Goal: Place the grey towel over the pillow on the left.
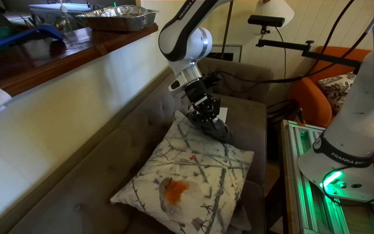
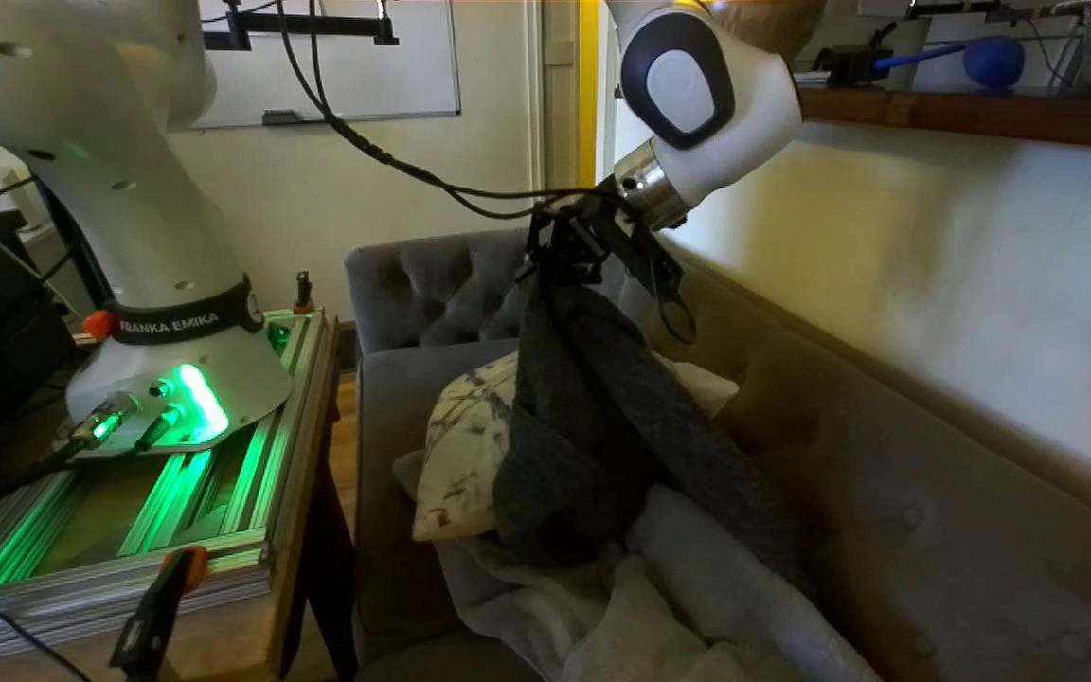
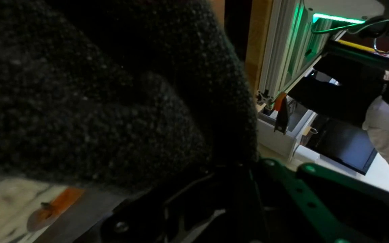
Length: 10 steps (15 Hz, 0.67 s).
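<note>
The closed fingers pinch the grey towel, tips lost in its folds. In an exterior view it hides much of the pillow, visible at nine o'clock.

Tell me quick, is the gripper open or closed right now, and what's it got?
Gripper: closed, holding the grey towel, which hangs down from it.

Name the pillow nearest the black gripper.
The square white bird-print pillow on the grey-brown tufted sofa; the leaf-patterned pillow sits farther off, on the orange chair.
</note>
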Motion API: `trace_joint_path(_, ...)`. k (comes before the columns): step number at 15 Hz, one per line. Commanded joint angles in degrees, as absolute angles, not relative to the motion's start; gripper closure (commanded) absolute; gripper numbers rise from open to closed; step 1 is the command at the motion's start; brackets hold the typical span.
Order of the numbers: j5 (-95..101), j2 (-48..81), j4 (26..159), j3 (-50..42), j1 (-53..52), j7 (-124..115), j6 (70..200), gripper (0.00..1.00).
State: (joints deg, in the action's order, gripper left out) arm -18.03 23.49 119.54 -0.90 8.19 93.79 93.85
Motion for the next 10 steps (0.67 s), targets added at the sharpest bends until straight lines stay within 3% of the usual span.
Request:
trace_joint_path(1,-15.5,30.0,112.6,0.0,7.1,88.6,91.3,0.89)
trace_joint_path(2,-15.6,30.7,111.8,0.1,7.3,87.4,91.9,0.7)
trace_joint_path(10,-19.4,22.4,122.0,-4.9,14.4,80.9,107.0,0.16)
